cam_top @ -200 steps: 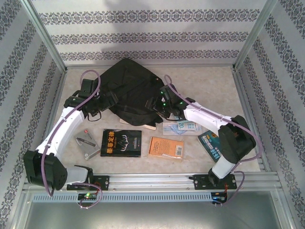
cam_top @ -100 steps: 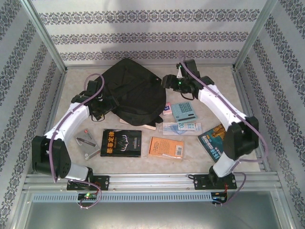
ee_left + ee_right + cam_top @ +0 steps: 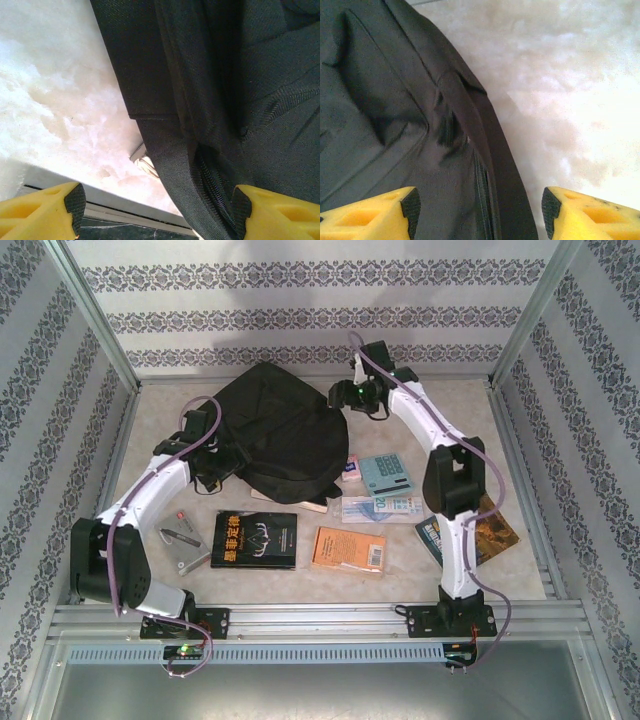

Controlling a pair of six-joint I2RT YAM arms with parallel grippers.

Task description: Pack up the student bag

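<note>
- The student bag [image 3: 275, 435] lies flat on the table [image 3: 450, 425], toward the far side, between the two grippers.
- Left gripper [image 3: 155, 207] — jaws apart, straddling a strap and zipper at the bag's left edge, nothing pinched.
- Right gripper [image 3: 477, 210] — jaws wide over the bag's right rim, holding nothing.
- Nearer the arms: a calculator [image 3: 386, 474], a black book [image 3: 254, 539], an orange book [image 3: 349, 549].

A lab test booth: wallpapered panels [image 3: 320, 310] on aluminium framing [image 3: 320, 620].

student bag [image 3: 225, 75] matt woven cloth; table [image 3: 50, 100] smooth, mottled
</note>
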